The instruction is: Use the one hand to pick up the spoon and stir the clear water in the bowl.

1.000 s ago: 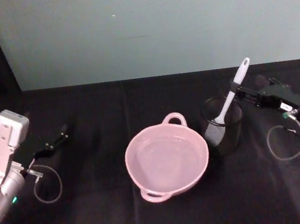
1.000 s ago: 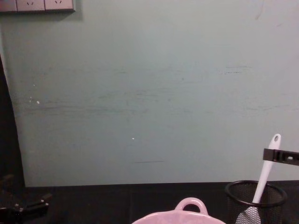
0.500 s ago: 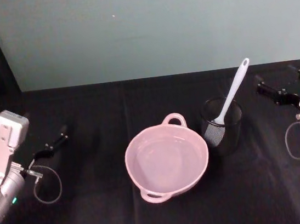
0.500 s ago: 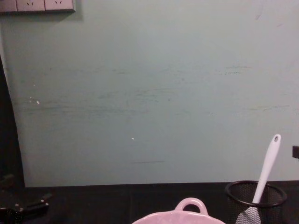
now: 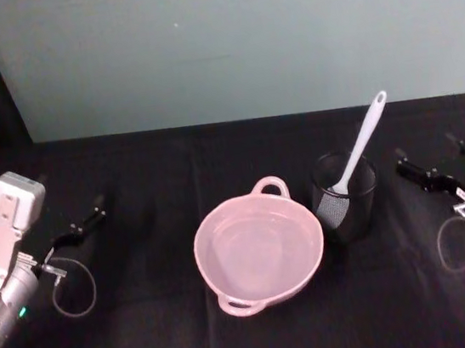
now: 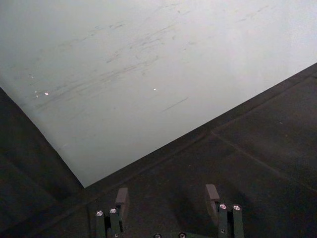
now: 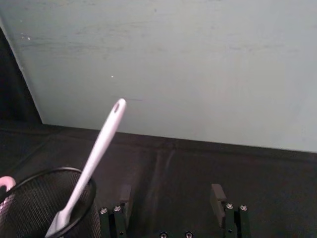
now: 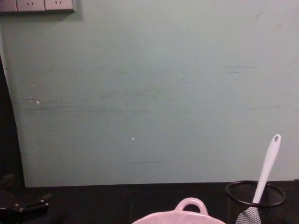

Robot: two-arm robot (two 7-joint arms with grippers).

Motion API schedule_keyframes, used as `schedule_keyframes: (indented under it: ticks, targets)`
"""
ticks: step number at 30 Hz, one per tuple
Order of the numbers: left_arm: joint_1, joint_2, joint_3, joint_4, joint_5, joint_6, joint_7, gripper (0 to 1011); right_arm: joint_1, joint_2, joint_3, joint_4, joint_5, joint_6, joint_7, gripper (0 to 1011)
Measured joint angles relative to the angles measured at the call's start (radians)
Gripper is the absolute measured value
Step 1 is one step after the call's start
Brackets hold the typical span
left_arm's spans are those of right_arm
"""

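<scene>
The white spoon (image 5: 363, 139) stands tilted in a black mesh cup (image 5: 345, 202), its handle end leaning up and to the right. Left of the cup sits the pink bowl (image 5: 209, 233) holding clear water. My right gripper (image 5: 425, 154) is to the right of the cup, open, apart from the spoon. In the right wrist view its fingers (image 7: 216, 192) are spread, with the spoon (image 7: 94, 158) and cup (image 7: 39, 208) to the left of them. My left gripper (image 5: 95, 207) rests at the far left of the table, open (image 6: 167, 194) and holding nothing.
A black cloth covers the table, and a pale teal wall (image 8: 149, 93) stands close behind it. In the chest view the spoon (image 8: 267, 168) rises above the cup (image 8: 254, 200) at lower right. Grey cable loops hang by both wrists. Wall sockets (image 8: 37, 4) sit high on the left.
My right gripper has drawn back from the spoon's handle, moving right and nearer to me. The spoon stays in the mesh cup. The left arm has not moved.
</scene>
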Motion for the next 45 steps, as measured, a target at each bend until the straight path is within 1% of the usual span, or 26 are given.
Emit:
schedule_keyframes:
  ticks: [1,5,7,45]
  targets:
    - [0.0,0.0,0.0,0.0,0.0,0.0,0.0,1005,0.0,-0.006,0.005,0.015,0.006,-0.008,0.012,1002]
    - [0.0,0.0,0.0,0.0,0.0,0.0,0.0,1005,-0.001,-0.015,0.012,0.03,0.007,-0.013,0.032,1002]
    - [0.0,0.0,0.0,0.0,0.0,0.0,0.0,1005,0.0,-0.015,0.012,0.029,0.001,-0.005,0.034,1002]
    - [0.0,0.0,0.0,0.0,0.0,0.0,0.0,1005,-0.001,-0.014,0.011,0.029,0.003,-0.011,0.032,1002]
